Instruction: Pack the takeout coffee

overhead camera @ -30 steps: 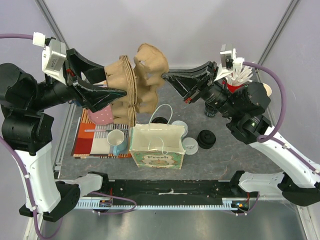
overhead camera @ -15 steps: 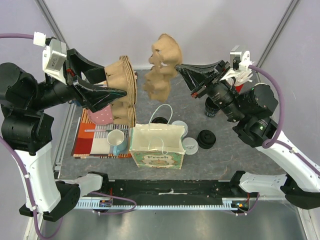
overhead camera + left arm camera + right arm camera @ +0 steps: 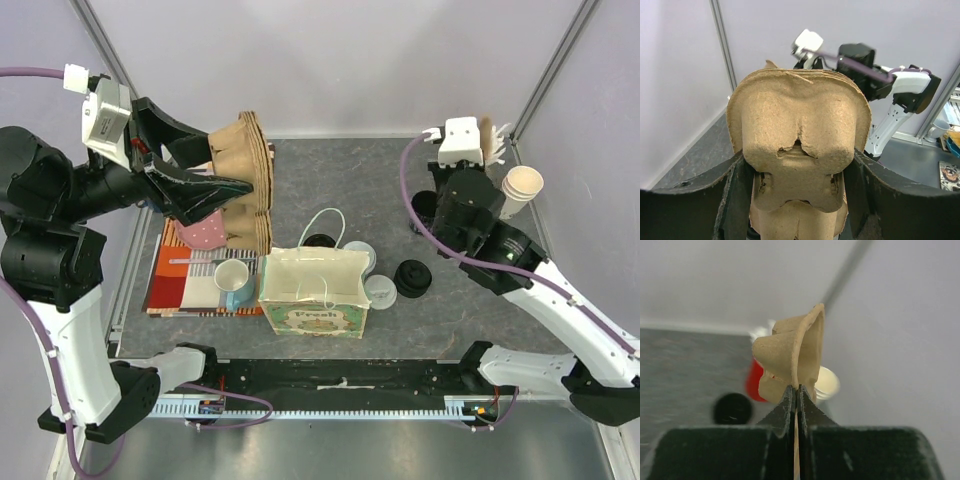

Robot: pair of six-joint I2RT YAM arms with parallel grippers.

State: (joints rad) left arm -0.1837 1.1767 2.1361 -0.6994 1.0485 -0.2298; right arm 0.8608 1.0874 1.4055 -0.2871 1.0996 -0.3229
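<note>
Two loose white lids, one [image 3: 359,253] and the other [image 3: 381,289], lie just right of the paper bag [image 3: 313,292]. High at the back left, my left gripper [image 3: 230,165] is shut on a stack of brown pulp cup carriers [image 3: 247,180]; the stack [image 3: 799,145] fills the left wrist view between both fingers [image 3: 735,200]. My right gripper [image 3: 796,390] is shut on the thin edge of a single cup carrier [image 3: 792,352]. It is raised at the back right, where only a sliver of that carrier [image 3: 487,135] shows past the wrist.
A loose black lid [image 3: 411,277] lies right of the white lids, and a black cup [image 3: 421,214] stands below the right arm. Stacked pale cups [image 3: 522,186] sit at far right. A striped placemat [image 3: 172,283] holds a mug [image 3: 232,277] and a pink item [image 3: 200,233].
My right gripper has pulled one carrier off the stack and swung it from the table's middle to the back right corner. The left arm and its stack have stayed still.
</note>
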